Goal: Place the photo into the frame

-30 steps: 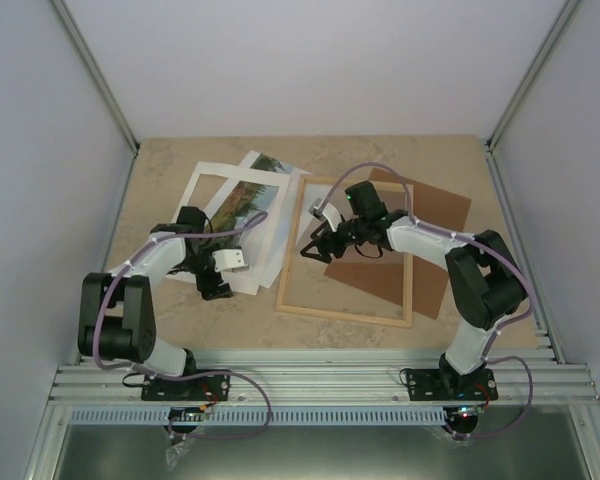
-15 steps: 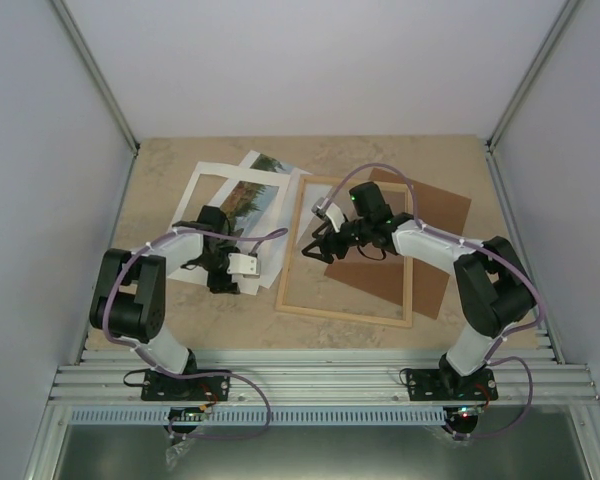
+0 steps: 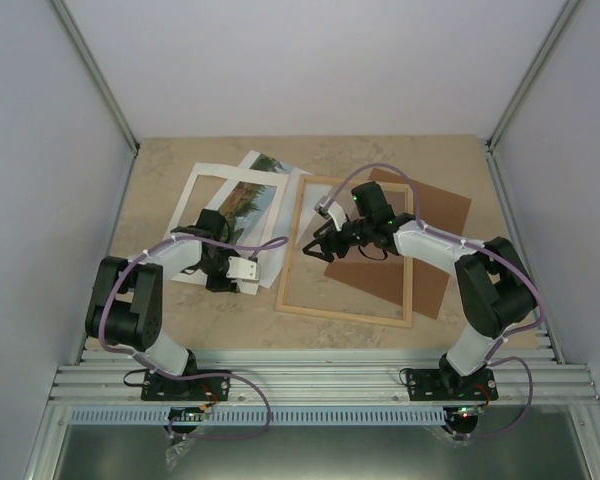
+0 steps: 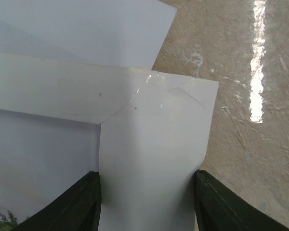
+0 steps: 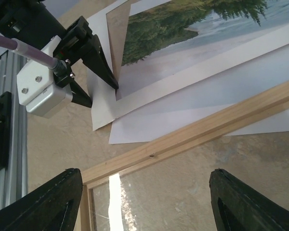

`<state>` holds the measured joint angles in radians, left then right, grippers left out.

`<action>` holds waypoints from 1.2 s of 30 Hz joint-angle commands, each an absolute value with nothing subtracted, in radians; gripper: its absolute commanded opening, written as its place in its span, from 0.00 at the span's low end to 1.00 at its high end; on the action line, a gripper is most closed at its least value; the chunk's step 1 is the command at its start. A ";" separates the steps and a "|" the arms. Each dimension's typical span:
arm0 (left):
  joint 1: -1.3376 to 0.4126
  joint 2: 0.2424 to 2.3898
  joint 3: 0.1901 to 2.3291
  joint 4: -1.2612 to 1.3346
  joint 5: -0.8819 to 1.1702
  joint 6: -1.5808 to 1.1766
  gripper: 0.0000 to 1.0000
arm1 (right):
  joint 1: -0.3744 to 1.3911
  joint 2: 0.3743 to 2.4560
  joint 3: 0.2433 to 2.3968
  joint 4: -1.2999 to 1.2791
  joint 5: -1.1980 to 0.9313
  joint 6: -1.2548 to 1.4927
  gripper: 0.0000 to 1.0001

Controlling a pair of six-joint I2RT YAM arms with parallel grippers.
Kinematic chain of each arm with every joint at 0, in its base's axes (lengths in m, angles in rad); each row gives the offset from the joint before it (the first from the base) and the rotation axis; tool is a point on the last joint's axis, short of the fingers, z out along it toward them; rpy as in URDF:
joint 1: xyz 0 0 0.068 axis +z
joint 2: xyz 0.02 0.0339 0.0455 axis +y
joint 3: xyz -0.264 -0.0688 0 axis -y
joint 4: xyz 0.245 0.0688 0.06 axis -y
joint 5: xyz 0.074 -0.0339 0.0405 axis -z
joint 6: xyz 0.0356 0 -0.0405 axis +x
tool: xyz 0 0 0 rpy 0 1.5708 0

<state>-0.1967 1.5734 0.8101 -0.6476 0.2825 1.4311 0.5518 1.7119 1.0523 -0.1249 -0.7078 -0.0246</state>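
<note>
Top external: photo is lying under mat at worktop's far-left, frame unfilled; left gripper straddling paper corner half-spread, right gripper hovering spread.

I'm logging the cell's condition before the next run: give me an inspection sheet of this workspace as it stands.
Surface: beige stone-look tabletop, some glare, no spills seen.
Job's things: photo lies under the white mat, left of the frame; frame holds no photo.
Clutter: white mat, brown backing panel partly under the frame.
Grippers: left gripper jaws apart astride the mat's border near a corner; right gripper open above the frame's left side, empty.
Cables: purple cables loop along both arms.
Surroundings: plain pale walls, metal rail at the near edge.
</note>
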 commanded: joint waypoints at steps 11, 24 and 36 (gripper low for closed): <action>-0.202 1.477 0.897 -0.681 0.382 1.369 0.52 | 0.548 1.828 1.100 -0.018 -0.877 0.299 0.75; -0.252 1.406 0.903 -0.696 0.445 1.289 0.53 | 0.545 2.076 1.290 0.185 -1.038 0.756 0.80; -0.307 1.338 0.866 -0.683 0.434 1.235 0.57 | 0.536 2.191 1.412 0.211 -0.988 0.922 0.39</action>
<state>-0.2947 1.3636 0.8879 -0.6815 0.4057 1.2549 0.5488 2.1929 1.3869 0.1902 -0.9977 0.8505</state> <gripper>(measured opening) 0.551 0.466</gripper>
